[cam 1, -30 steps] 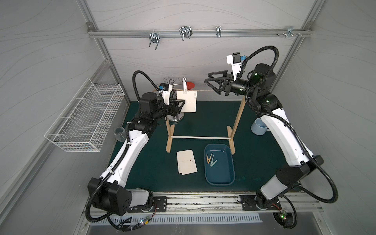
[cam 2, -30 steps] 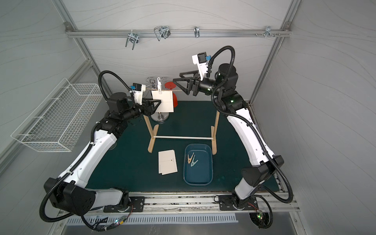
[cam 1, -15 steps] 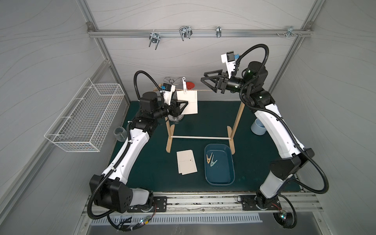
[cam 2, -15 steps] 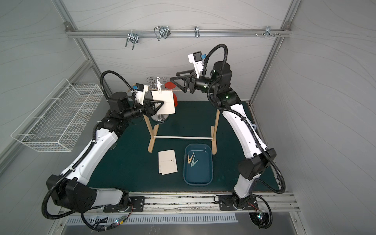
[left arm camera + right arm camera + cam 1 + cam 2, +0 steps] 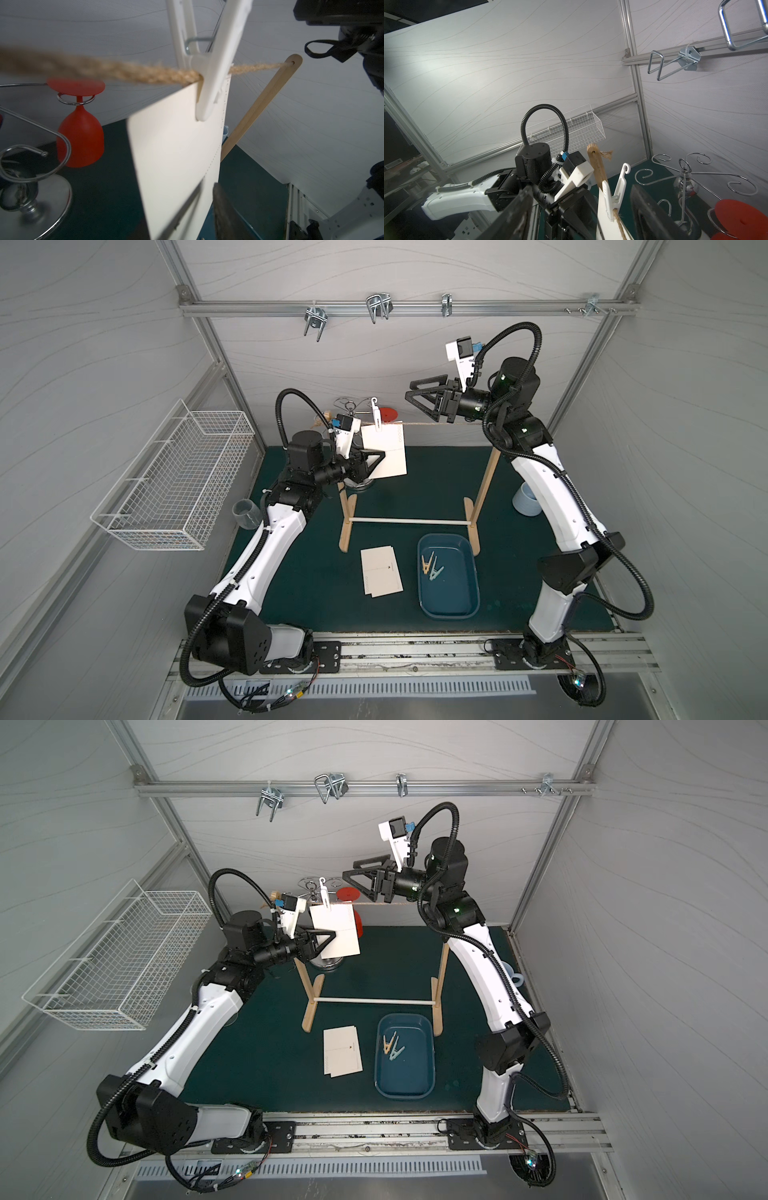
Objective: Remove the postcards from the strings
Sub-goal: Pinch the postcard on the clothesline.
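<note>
Postcards [image 5: 381, 570] nearest the front: two plain white cards lie flat and overlapped on the dark green counter [image 5: 316, 580]. The upper one is slightly skewed and shows a faint centre line and a tiny dark mark. Their long axis runs front to back, with the far end leaning a little left. Just to their right, apart from them, a dark blue tray [image 5: 453, 597] holds two clothespegs [image 5: 430, 566].

Behind these stands a wooden frame [image 5: 484, 489] with tan twine [image 5: 436, 423] stretched between the tops of its uprights. The third postcard [image 5: 390, 460] hangs under the twine near the left upright, held at its top edge by a white clothespeg [image 5: 376, 416]. It is white as well, with a faint line across it and a row of small circles down its right edge. Its long side seems to run down from the twine, and its face tilts up toward the front.

The left pincer [image 5: 380, 456] has a finger on each side of the lower part of this card, close together. Whether they actually press the paper cannot be told. The right pincer [image 5: 409, 391] stands apart and empty in the air just above the twine, to the right of the peg and clear of it.
</note>
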`<state>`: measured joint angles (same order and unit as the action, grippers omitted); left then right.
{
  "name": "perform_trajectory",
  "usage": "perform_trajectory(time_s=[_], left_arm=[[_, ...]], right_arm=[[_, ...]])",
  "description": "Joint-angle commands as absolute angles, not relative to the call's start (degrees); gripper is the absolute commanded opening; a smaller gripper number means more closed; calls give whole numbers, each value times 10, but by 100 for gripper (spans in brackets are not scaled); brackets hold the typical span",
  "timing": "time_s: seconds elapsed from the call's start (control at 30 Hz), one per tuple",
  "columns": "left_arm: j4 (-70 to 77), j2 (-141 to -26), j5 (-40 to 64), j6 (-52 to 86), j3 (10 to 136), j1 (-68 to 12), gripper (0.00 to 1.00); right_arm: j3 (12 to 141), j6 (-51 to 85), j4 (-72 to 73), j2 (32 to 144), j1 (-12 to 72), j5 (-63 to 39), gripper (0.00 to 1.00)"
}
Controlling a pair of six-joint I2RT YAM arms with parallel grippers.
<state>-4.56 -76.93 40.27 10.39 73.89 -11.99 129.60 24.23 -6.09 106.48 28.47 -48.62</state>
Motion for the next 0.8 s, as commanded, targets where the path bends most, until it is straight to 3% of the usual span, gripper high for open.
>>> perform_trajectory(time_s=[0.0, 0.4, 0.77], left_arm=[[-14, -766, 419, 103, 742, -115, 27], [-5, -767, 422, 103, 735, -113, 0], [19, -766, 466, 106, 729, -113, 0]], right_arm=[[1329, 250, -74, 1092, 285, -504, 75], [1436, 217, -144, 1161, 304, -497, 76], [1501, 212, -171, 1215, 306, -506, 78]])
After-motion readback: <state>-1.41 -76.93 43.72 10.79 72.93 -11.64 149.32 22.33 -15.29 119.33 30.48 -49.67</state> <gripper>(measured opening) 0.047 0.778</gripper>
